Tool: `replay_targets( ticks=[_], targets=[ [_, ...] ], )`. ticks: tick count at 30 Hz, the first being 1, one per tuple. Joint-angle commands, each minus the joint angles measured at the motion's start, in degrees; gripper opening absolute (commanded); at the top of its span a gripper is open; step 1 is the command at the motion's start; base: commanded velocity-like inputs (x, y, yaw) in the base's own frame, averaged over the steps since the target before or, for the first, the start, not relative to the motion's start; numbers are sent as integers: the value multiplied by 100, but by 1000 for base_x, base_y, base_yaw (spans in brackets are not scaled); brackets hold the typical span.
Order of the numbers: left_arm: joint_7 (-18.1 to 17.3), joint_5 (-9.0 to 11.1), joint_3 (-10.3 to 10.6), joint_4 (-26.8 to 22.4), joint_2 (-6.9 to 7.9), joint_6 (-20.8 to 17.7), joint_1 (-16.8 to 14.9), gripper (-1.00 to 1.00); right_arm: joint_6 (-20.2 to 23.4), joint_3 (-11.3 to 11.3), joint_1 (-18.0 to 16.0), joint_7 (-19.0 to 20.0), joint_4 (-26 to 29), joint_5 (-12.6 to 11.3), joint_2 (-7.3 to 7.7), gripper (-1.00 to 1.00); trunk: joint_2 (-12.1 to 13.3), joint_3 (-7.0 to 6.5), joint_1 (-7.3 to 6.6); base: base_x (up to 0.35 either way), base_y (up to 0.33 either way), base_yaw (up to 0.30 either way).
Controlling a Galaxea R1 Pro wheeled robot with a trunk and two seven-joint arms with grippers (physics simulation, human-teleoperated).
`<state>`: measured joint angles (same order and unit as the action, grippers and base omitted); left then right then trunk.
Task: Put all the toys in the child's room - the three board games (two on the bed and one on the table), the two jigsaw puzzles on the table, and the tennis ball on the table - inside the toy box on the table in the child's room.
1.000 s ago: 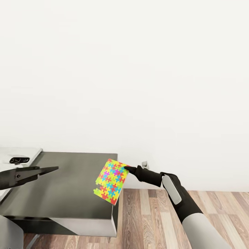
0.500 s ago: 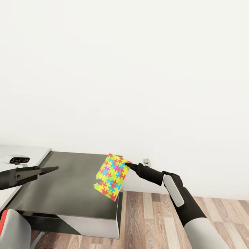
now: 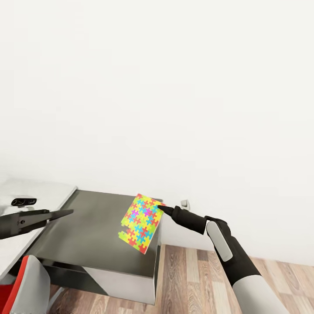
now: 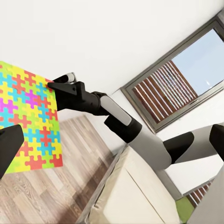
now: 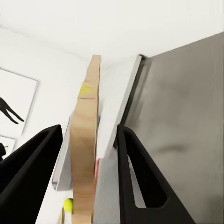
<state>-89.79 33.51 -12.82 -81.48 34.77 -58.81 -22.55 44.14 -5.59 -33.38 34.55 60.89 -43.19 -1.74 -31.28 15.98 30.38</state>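
My right gripper [image 3: 160, 208] is shut on the top edge of a jigsaw puzzle [image 3: 141, 222], a thin sheet of yellow, green, red and blue pieces. It hangs tilted above the right end of the table's dark grey section [image 3: 91, 231]. In the right wrist view the sheet [image 5: 86, 154] stands edge-on between the two black fingers [image 5: 140, 172]. A small tennis ball [image 5: 68, 204] shows beyond it. The left wrist view catches the jigsaw [image 4: 28, 126] and the right gripper [image 4: 53, 84] from the other side. My left gripper [image 3: 69, 213] is open and holds nothing, level over the table's left part.
The small black object over the table's light grey top [image 3: 43, 194] is my left wrist camera [image 3: 24, 202]. A red and grey chair [image 3: 22, 288] sits at the lower left. Wood-plank floor [image 3: 192, 279] lies right of the table. A window [image 4: 186, 74] and the beige bed [image 4: 135, 196] appear behind my right arm.
The camera has swung, so the table sits further right in the picture and a red chair has come in. My right gripper has lifted the jigsaw slightly. The left arm holds still.
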Motion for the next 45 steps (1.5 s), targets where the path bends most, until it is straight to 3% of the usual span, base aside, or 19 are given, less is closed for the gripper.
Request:
replay_targets(
  ticks=[1, 10, 16, 21, 45],
  targets=[
    [-21, -3, -1, -5, 3, -61, -4, 100, 33, 6, -3, -1, 1, -14, -1, -100, 34, -19, -20, 0, 0, 152],
    [-21, 35, -1, -130, 43, -68, -4, 100, 38, 0, -2, 0, 23, -14, -1, -100, 395, -261, -218, 0, 0, 152],
    [-21, 62, -1, -147, 349, -68, 10, 100, 65, -1, -2, -9, 108, -14, -1, -100, 635, -422, -349, 0, 0, 153],
    [-21, 67, -1, -148, 460, -69, 13, 100, 68, -3, -2, -10, 120, -14, -1, -100, 836, -556, -459, 0, 0, 155],
    [-21, 68, 3, -142, 548, -69, 29, 100, 39, -49, -2, -11, 125, 37, -10, -100, 836, -713, -459, 0, 0, 151]
  ],
)
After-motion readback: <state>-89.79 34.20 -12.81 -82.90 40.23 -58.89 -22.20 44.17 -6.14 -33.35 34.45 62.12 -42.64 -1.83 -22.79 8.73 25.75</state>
